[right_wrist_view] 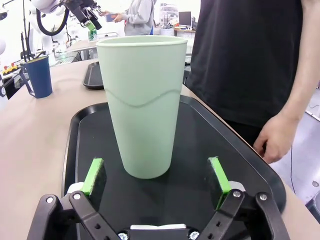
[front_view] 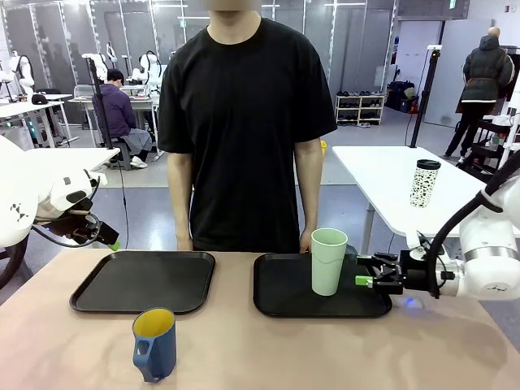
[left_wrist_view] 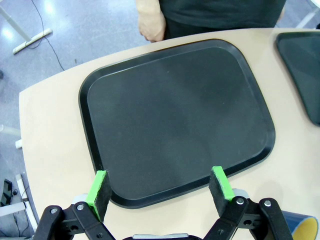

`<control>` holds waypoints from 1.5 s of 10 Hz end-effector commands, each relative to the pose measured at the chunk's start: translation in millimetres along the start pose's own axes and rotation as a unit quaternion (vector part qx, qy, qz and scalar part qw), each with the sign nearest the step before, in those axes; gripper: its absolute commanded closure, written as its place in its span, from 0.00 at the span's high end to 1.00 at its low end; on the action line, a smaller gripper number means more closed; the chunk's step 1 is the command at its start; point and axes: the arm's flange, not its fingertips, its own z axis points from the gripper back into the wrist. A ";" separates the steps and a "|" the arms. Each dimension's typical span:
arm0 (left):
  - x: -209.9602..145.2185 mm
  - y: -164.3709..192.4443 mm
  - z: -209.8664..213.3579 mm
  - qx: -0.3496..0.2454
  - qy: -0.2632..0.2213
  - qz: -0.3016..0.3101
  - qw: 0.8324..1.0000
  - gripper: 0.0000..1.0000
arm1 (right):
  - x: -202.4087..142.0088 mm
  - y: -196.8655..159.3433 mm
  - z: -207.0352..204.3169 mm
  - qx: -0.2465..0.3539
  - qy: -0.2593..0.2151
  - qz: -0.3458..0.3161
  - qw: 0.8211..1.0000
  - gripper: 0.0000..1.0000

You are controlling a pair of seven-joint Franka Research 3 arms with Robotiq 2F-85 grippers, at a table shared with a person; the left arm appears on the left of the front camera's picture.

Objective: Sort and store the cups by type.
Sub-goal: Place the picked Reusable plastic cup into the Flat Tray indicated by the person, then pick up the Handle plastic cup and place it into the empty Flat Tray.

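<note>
A tan table [front_view: 244,349] spans a lab room, and a person [front_view: 244,122] stands at its far edge. Two black trays lie side by side on it. The mint-green tumbler [front_view: 328,262] stands upright on the right tray [front_view: 276,302], near that tray's middle. My right claw [front_view: 363,281] sits just beside its lower part, fingers spread wide, gripping nothing. My left claw [left_wrist_view: 160,182] hangs near the table's left edge, pointed at the left tray [left_wrist_view: 175,110], also spread wide. The blue mug [front_view: 154,344] stands near the table's near edge, in front of the left tray.
</note>
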 end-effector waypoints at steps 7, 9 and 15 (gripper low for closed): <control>1.3 0.2 1.0 0.001 -0.003 -0.001 1.000 1.00 | 8.5 1.5 23.4 -0.012 0.016 0.007 1.000 1.00; 1.3 0.2 1.0 0.001 -0.003 -0.001 1.000 1.00 | 8.5 1.5 23.4 -0.012 0.016 0.007 1.000 1.00; 1.3 0.2 1.0 0.001 -0.003 -0.001 1.000 1.00 | 8.5 1.5 23.4 -0.012 0.016 0.007 1.000 1.00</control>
